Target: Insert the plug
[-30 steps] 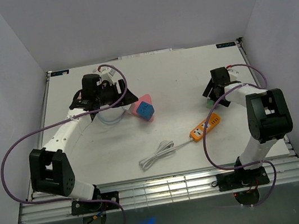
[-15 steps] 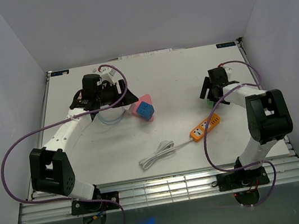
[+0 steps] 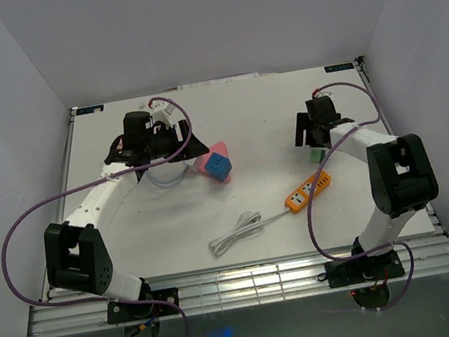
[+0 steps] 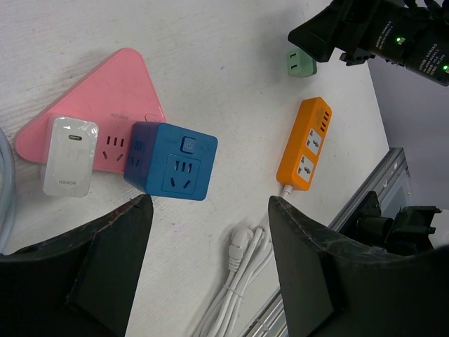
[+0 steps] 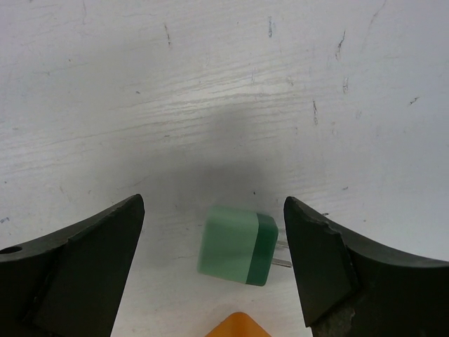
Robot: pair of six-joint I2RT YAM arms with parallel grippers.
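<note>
A green plug lies on its side on the white table, prongs to the right in the right wrist view, free of both fingers. My right gripper hovers open just above and beyond it. From overhead the green plug sits just near of the right gripper. The orange power strip lies a little nearer; its end shows as an orange tip. My left gripper is open and empty, above the blue cube socket.
A pink triangular socket carries a white charger and touches the blue cube. A bundled white cable runs from the orange strip. A clear tube loop lies under the left arm. Walls enclose the table.
My right gripper has moved toward the far left, off the green plug, which now lies uncovered on the table. The left arm has not moved.
</note>
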